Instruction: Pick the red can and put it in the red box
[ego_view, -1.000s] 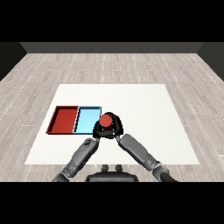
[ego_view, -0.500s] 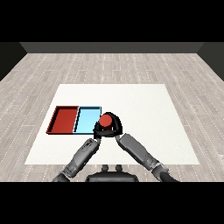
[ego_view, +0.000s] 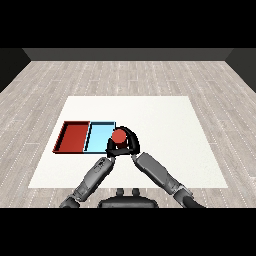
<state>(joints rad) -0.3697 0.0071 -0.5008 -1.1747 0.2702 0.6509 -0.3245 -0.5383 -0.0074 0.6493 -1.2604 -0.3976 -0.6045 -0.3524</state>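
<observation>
Change: across the last sec the red can (ego_view: 118, 136) has crept a little left, w/ the right hand coming along. In the oldest frame it sat just off the blue tray's right edge; now it overlaps that tray's near-right corner in the head view.
Meaning: carry looks to be underway, but only the start. I can't tell if the can is lifted or just above the table.
Can location: at the near-right corner of the blue tray (ego_view: 98, 136), between both hands, not in either tray as far as I can tell. Top of the can faces the camera.
Red tray (ego_view: 73, 136): left of the blue tray, side by side and touching. Well left of the can, w/ the whole blue tray between.
Right hand (ego_view: 131, 142): curled round the can from the right and behind, fingers wrapping over its far side. Loosening its hold.
Left hand (ego_view: 112, 150): just beside the can at its lower left. Too dark and bunched to say if fingers are curled or straight; can't tell if it touches the can.
Table (ego_view: 165, 125): white.
Remaining: can must cross over the blue tray and go down in the red one. Judged approx. a third done at most.
Risk: release too early puts it in the wrong tray.
Writing/brands: none readable. Can is plain red; trays are unmarked.
</observation>
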